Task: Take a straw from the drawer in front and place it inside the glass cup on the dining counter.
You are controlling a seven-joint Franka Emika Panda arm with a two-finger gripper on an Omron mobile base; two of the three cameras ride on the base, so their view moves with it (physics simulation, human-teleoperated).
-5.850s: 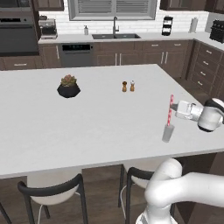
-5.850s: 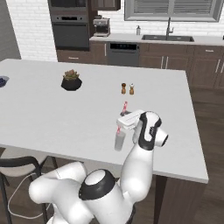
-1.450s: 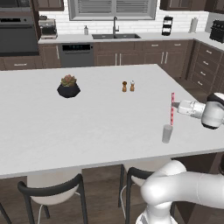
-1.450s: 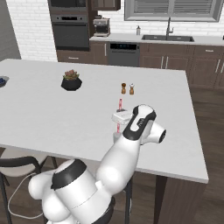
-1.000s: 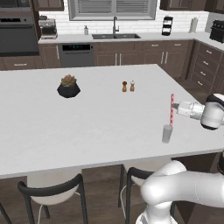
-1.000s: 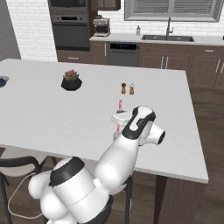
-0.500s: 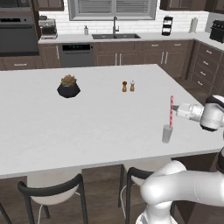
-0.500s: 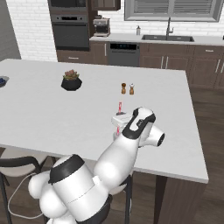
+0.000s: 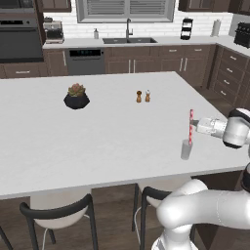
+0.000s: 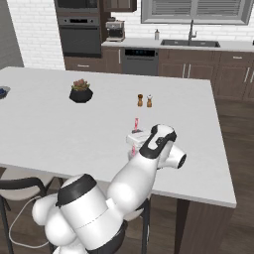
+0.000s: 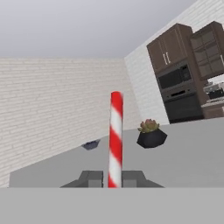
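Note:
The red-and-white striped straw (image 9: 190, 127) stands almost upright with its lower end in the small glass cup (image 9: 186, 150) near the right front edge of the white dining counter (image 9: 97, 136). My gripper (image 9: 195, 127) reaches in from the right at the straw's mid height and is shut on it. In the hand view the straw (image 11: 115, 140) rises between the two fingertips of the gripper (image 11: 113, 178). From the right base view the straw's top (image 10: 136, 123) pokes up over my arm, which partly hides the glass. The drawer is out of view.
A plant in a black pot (image 9: 76, 96) and two small shakers (image 9: 142, 96) stand further back on the counter. A dark bowl (image 10: 2, 91) sits at its far left end. Black-framed chairs (image 9: 58, 215) are tucked under the near edge.
The straw and gripper have hardly moved over the glass. Since the oldest frames my arm has shifted, partly covering the glass in the right base view.

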